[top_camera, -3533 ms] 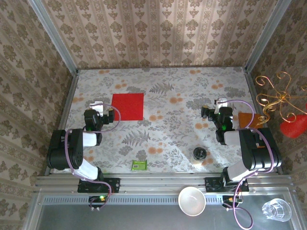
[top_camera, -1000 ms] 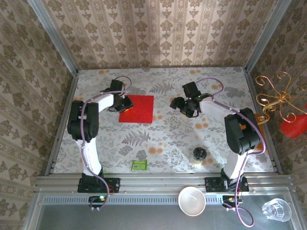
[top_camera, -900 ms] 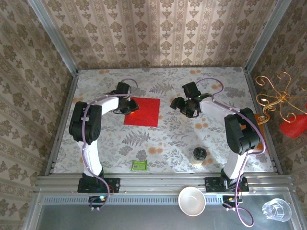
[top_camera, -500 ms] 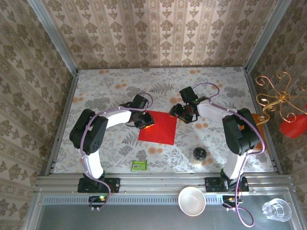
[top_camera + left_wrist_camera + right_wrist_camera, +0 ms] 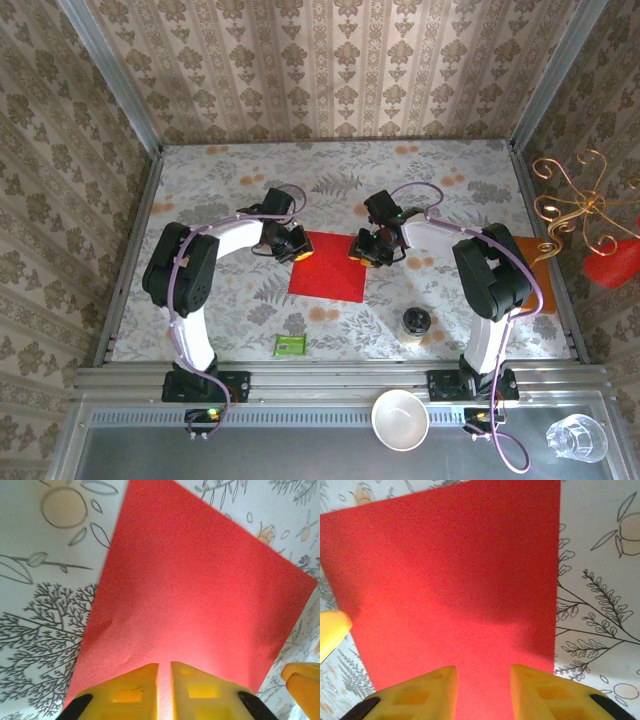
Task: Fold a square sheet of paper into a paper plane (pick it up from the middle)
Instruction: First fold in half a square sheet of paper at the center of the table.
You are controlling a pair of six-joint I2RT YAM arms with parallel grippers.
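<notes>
The square sheet of paper [image 5: 328, 268] lies flat and bright red at the middle of the table. My left gripper [image 5: 297, 248] rests on its back left corner. In the left wrist view the sheet [image 5: 195, 590] stretches away from my left gripper [image 5: 164, 664], whose yellow jaws are pinched to a thin slit on its near edge. My right gripper [image 5: 366, 250] sits at the sheet's back right corner. In the right wrist view the jaws of that gripper [image 5: 483, 667] stand apart over the sheet [image 5: 455, 575].
A small green packet [image 5: 290, 345] and a dark-lidded jar [image 5: 416, 323] sit near the front edge. An orange pad [image 5: 530, 268] lies at the right, partly behind the right arm. A white bowl [image 5: 400, 418] and a glass [image 5: 577, 437] stand on the front ledge.
The sheet has slid from the back left to the table's middle together with my left gripper. My right gripper has moved left onto the sheet's right side and its jaws have narrowed.
</notes>
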